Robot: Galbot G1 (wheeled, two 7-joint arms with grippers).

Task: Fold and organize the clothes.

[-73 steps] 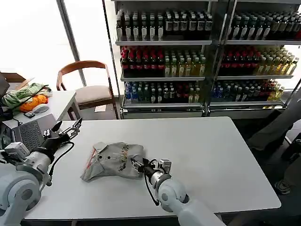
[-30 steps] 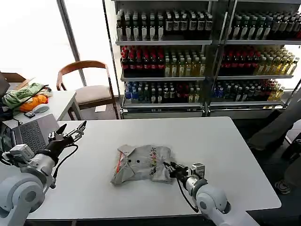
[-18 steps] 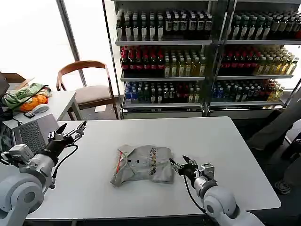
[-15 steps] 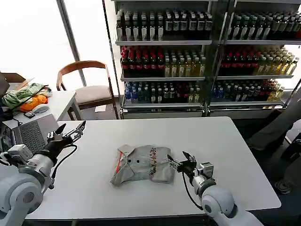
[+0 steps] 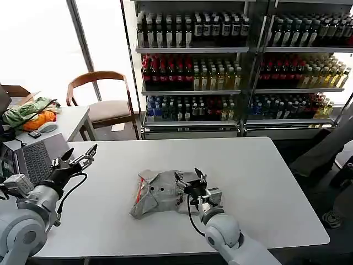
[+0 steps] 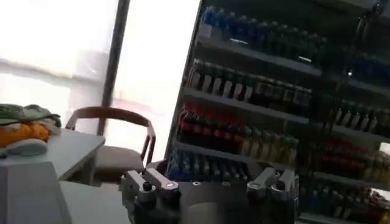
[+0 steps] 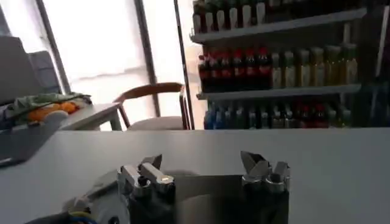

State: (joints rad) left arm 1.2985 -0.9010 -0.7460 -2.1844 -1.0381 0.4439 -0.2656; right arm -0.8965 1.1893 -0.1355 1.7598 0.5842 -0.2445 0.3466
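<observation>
Right gripper (image 5: 190,178) is spread open over the folded grey shirt (image 5: 157,193) mid-table (image 5: 265,182); left gripper (image 5: 77,158) is parked open, well apart.

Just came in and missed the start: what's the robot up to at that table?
It is folding a shirt bunched in the middle of the white table. The right end effector, fingers open, is at the shirt's right edge, over the fabric. The left end effector is open too, off by the table's left edge near a laptop.
</observation>
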